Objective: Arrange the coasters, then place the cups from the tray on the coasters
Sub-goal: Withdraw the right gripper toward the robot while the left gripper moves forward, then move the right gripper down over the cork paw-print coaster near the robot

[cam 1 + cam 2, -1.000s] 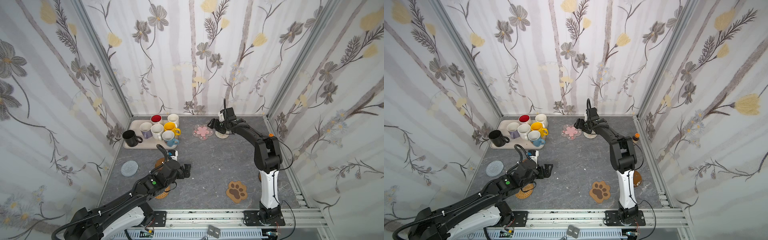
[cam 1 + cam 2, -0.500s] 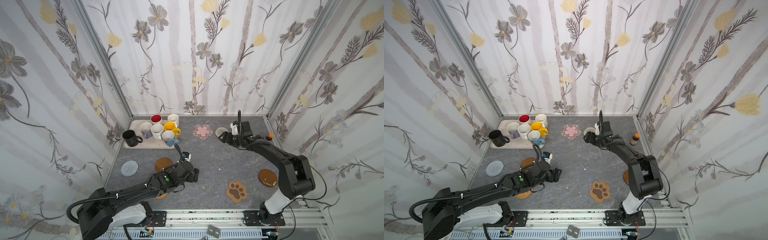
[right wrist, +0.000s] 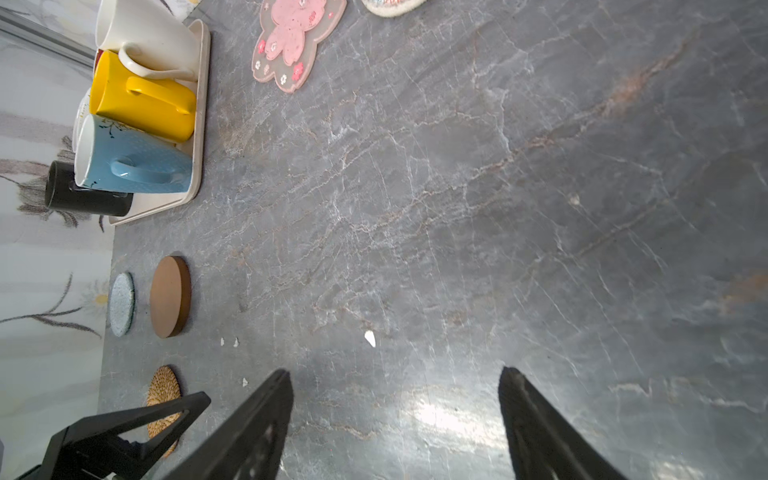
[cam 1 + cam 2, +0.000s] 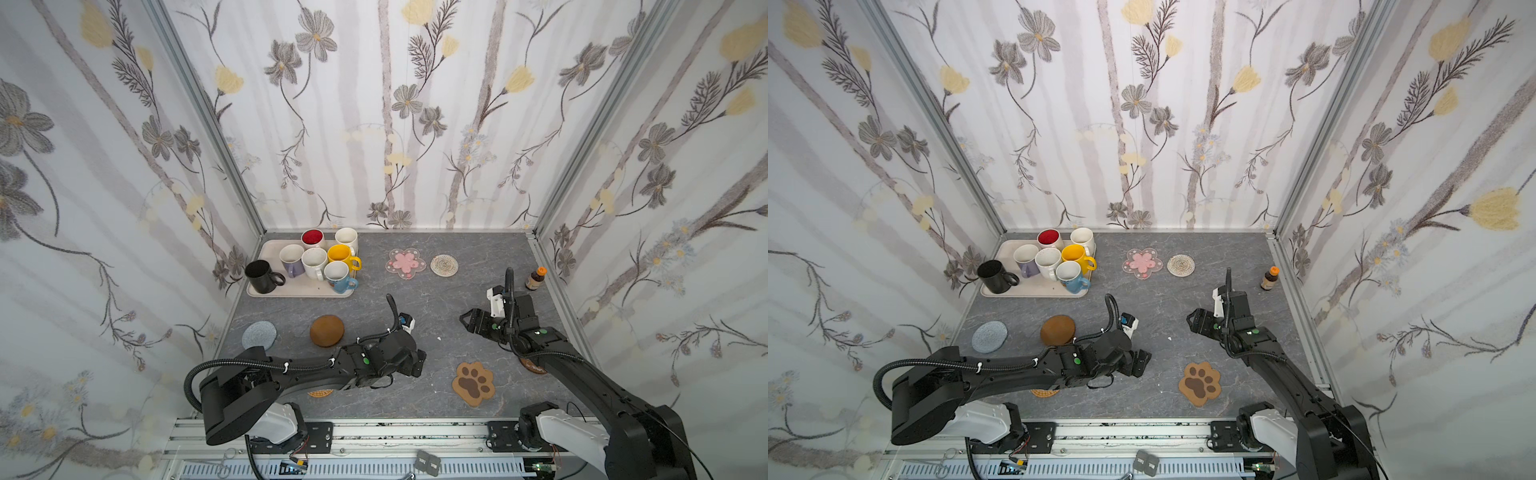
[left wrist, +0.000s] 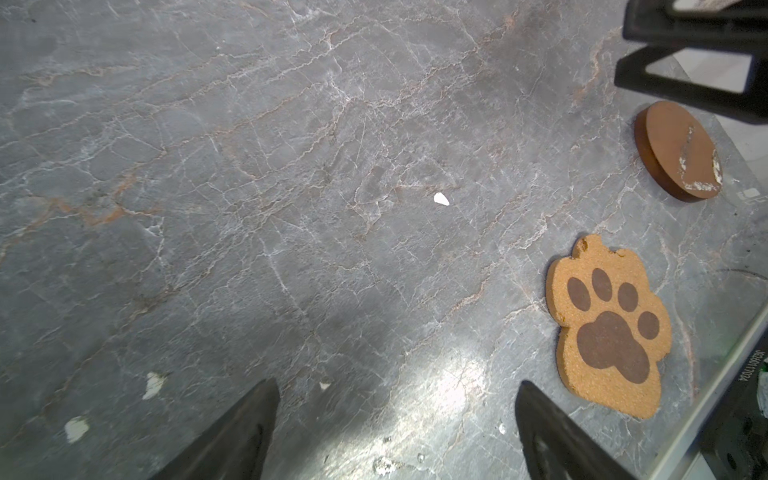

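Several cups stand on the cream tray (image 4: 291, 291) at the back left, among them black (image 4: 259, 275), yellow (image 4: 341, 255) and light blue (image 4: 338, 276) ones. The coasters lie scattered: pink blossom (image 4: 405, 263), white woven (image 4: 444, 264), wooden disc (image 4: 326, 330), grey woven (image 4: 259, 335) and brown paw (image 4: 473, 383). The tan rattan one (image 4: 320, 392) is half under my left arm. A second wooden disc (image 5: 677, 151) lies by my right arm. My left gripper (image 4: 419, 361) (image 5: 395, 388) is open and empty left of the paw. My right gripper (image 4: 467, 322) (image 3: 395, 374) is open and empty over bare table.
A small brown bottle (image 4: 536, 277) with an orange cap stands by the right wall. Flowered walls close in the back and both sides. A metal rail (image 4: 374, 432) runs along the front edge. Small white flecks (image 5: 441, 199) lie on the grey table.
My right gripper has drawn back from the white woven coaster at the back to the middle right. My left gripper has moved right, away from the wooden disc, which now lies uncovered.
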Action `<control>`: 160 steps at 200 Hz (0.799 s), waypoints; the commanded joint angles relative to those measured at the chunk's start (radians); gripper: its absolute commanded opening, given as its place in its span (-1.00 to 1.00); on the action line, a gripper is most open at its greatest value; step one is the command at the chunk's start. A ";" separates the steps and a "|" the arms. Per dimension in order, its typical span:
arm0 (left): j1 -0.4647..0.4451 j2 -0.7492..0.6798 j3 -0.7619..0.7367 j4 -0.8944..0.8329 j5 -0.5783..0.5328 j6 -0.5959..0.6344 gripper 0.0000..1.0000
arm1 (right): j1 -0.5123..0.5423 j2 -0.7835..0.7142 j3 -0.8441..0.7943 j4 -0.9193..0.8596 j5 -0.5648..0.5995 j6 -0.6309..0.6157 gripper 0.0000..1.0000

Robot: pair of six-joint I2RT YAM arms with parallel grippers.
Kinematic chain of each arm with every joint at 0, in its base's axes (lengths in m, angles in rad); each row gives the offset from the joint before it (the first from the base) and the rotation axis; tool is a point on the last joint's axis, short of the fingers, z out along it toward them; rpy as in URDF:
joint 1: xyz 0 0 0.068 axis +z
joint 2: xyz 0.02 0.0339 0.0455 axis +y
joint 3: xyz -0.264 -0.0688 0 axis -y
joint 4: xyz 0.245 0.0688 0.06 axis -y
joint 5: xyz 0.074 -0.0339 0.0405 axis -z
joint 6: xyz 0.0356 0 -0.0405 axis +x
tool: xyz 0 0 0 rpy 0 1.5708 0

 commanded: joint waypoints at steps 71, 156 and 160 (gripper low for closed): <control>0.006 0.001 -0.031 0.076 -0.057 -0.017 1.00 | 0.335 -0.206 -0.125 -0.212 0.311 0.235 0.99; 0.060 -0.102 -0.124 0.108 -0.064 -0.035 1.00 | 0.612 -0.271 -0.160 -0.403 0.398 0.458 0.99; 0.062 -0.103 -0.127 0.111 -0.063 -0.036 1.00 | 0.623 -0.272 -0.162 -0.410 0.402 0.471 0.99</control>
